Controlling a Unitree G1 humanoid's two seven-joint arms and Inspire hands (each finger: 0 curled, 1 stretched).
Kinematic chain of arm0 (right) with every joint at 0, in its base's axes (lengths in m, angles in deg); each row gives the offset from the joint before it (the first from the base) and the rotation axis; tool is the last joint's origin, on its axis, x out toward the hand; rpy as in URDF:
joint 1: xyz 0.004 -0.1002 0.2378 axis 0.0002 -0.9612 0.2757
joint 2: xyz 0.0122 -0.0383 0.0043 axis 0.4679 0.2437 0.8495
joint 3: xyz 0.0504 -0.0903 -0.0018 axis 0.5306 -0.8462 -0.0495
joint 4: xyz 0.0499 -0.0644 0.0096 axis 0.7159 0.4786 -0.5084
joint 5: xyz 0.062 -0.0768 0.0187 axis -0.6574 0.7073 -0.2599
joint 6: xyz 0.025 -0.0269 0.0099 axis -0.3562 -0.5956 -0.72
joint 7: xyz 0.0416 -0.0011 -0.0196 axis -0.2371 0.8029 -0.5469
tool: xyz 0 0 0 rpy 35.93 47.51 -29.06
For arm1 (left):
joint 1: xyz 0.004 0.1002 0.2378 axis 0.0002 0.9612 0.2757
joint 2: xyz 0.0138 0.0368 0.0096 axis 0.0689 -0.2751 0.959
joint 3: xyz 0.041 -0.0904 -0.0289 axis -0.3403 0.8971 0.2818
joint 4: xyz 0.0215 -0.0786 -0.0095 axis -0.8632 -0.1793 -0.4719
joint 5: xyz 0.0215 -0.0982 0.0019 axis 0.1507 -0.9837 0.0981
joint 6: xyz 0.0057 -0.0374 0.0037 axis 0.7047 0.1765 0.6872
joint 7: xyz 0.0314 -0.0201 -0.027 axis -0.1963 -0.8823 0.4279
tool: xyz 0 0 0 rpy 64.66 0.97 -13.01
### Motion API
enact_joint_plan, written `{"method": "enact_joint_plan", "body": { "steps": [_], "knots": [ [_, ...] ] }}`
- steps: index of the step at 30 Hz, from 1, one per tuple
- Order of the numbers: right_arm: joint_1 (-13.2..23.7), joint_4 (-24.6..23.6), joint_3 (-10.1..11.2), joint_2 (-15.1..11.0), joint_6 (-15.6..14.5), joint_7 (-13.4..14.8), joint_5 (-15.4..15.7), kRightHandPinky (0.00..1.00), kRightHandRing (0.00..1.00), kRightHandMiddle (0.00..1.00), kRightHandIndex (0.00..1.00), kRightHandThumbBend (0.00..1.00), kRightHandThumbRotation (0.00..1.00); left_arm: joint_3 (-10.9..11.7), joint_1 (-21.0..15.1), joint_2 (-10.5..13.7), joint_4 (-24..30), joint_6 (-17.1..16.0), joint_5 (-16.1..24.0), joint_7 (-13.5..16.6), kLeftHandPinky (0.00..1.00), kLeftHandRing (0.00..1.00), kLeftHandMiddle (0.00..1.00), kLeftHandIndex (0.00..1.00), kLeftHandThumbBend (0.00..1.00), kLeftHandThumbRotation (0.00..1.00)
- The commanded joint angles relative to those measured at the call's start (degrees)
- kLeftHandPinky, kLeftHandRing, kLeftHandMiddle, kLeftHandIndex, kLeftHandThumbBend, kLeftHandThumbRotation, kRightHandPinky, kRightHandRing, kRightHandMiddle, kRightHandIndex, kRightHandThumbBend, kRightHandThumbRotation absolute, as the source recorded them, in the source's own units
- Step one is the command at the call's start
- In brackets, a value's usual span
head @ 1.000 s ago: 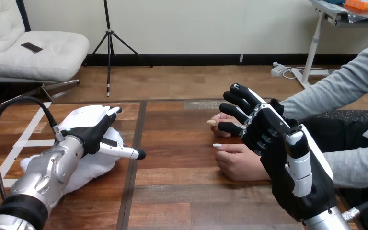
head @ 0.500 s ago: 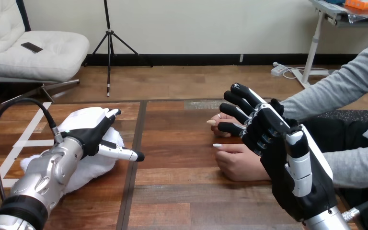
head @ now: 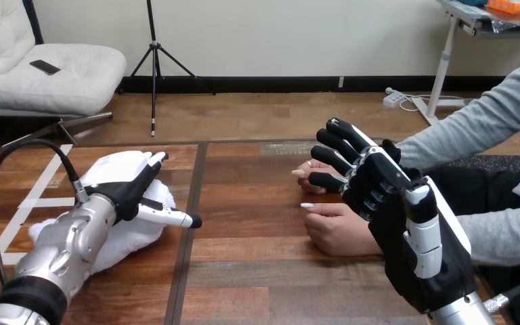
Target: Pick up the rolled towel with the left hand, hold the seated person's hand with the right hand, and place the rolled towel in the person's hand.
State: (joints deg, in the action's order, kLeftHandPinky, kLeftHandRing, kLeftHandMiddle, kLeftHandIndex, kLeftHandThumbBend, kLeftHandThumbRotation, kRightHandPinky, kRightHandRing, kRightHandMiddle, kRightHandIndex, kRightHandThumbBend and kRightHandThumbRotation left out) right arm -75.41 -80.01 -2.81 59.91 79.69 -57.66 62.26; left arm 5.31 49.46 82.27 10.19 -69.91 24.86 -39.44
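— What has shifted?

— Very little. The left robot hand point(head: 123, 186) has slid a touch toward the view's left, thumb tip with it. The right robot hand point(head: 379, 183) has stayed put.

— How do they stand?

— The left one lies over the towel point(head: 132, 237), fingers straight, thumb stuck out sideways, gripping nothing. The right one is raised with fingers spread and loose, just over the person's hand point(head: 335, 230). No finger curls round it.

— And the towel?

— It is on the surface point(head: 257, 271) at the left, under that hand and forearm, white and slumped rather than tightly rolled.

— How will it handle?

— Probably light and soft. It should squash under the fingers and may unroll if lifted by a loose edge. The thick middle looks the best hold, fingers over the top and thumb tucked beneath.
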Motion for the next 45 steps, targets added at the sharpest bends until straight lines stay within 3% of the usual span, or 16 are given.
{"method": "enact_joint_plan", "body": {
  "steps": [1,31,45],
  "knots": [
    [1.5,-2.8,0.7,-0.3,0.0,0.1,-0.9,0.83,0.91,0.92,0.91,0.84,1.0,-0.2,-4.3,1.1,-1.0,-0.2,0.1,1.1,0.94,1.0,1.0,0.97,1.0,0.66],
    [1.6,-3.8,0.6,-0.6,-0.6,0.3,-0.6,0.87,0.92,0.92,0.92,0.85,1.0,-0.2,-4.8,1.4,-3.5,-0.4,-0.1,1.0,0.92,0.97,1.0,0.96,1.0,0.62],
    [1.1,-5.0,0.8,-0.5,-0.9,0.8,-0.6,0.84,0.9,0.91,0.91,0.88,1.0,-0.8,-4.7,1.3,-4.5,-0.1,0.5,0.9,0.9,0.95,0.98,0.94,1.0,0.62]
  ]
}}
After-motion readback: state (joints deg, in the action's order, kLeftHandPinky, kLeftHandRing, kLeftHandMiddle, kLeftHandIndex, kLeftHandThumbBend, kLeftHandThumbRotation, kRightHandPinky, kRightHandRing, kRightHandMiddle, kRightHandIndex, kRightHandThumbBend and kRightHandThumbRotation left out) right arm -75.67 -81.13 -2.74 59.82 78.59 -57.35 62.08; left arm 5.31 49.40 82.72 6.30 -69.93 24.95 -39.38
